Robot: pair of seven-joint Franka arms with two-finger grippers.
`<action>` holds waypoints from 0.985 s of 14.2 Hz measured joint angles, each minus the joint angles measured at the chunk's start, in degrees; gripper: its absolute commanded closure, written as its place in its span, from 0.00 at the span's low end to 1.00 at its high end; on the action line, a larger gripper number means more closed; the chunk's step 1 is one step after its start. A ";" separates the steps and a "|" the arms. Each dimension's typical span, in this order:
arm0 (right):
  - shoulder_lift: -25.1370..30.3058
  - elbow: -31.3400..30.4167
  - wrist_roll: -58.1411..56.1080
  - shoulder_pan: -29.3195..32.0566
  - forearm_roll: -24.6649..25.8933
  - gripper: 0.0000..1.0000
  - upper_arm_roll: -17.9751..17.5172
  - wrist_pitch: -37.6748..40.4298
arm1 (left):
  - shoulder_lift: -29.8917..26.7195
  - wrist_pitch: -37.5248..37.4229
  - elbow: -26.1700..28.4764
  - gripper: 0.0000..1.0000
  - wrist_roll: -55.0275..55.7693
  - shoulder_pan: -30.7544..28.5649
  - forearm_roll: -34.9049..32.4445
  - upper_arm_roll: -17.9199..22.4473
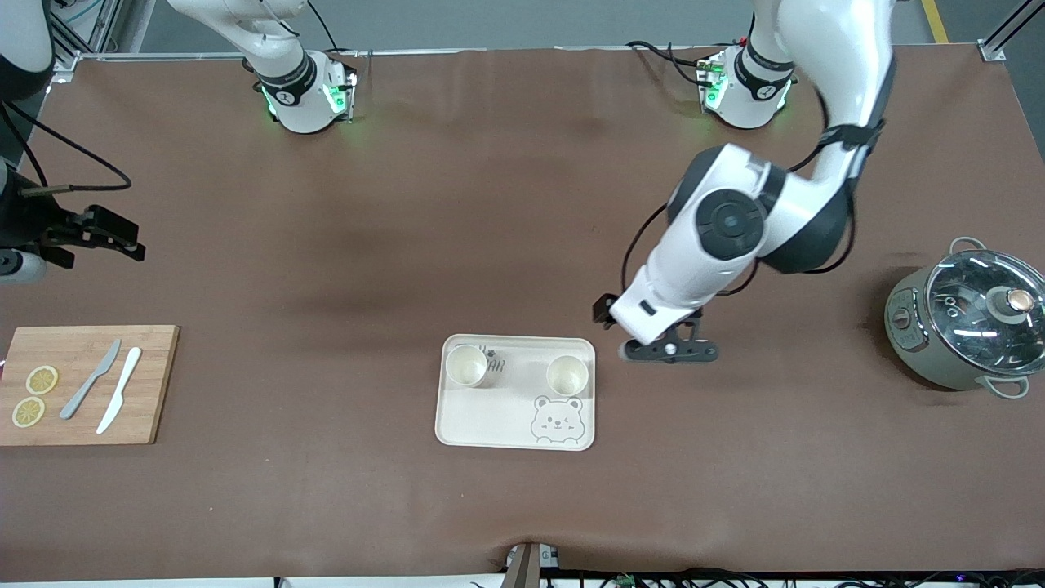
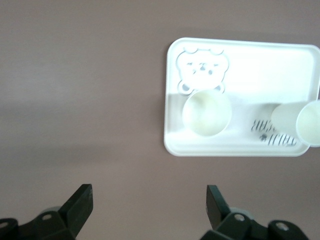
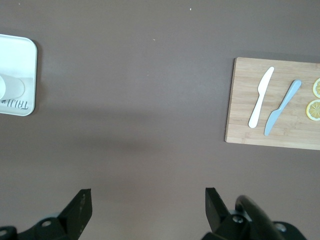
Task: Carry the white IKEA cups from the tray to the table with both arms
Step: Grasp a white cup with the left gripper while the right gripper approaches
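Standing: two white cups (image 1: 466, 365) (image 1: 566, 375) on bear tray (image 1: 490, 412) | left hand (image 1: 669, 351) spread beside tray | right hand (image 1: 106, 237) spread above cutting board (image 1: 147, 384) | pot (image 1: 963, 327) at left arm's end of bench (image 1: 326, 261)

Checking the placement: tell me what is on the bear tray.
Two white cups stand upright on the tray: one toward the right arm's end, the other above the bear drawing. Both look empty. Printed lettering is partly hidden by the first cup.

Two glossy white jointed arms with dark grey joint caps and black bands, green-lit round bases near the brown table (image 1: 490, 204) edge, black cables looped along the links, black two-finger grippers with small silver screws.
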State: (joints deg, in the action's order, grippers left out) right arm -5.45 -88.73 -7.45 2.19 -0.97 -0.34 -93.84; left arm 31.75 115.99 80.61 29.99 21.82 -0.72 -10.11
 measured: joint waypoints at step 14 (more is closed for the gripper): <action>-12.30 0.00 -0.03 2.95 2.38 0.00 0.29 -7.85 | 11.37 17.58 -1.09 0.27 0.78 3.31 -3.88 0.98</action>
State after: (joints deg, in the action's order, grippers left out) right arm -17.74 -88.73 -7.48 5.14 1.40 -0.05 -101.69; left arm 43.12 133.57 79.52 30.77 25.13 -4.60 -9.13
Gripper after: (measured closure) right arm 0.000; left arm 0.172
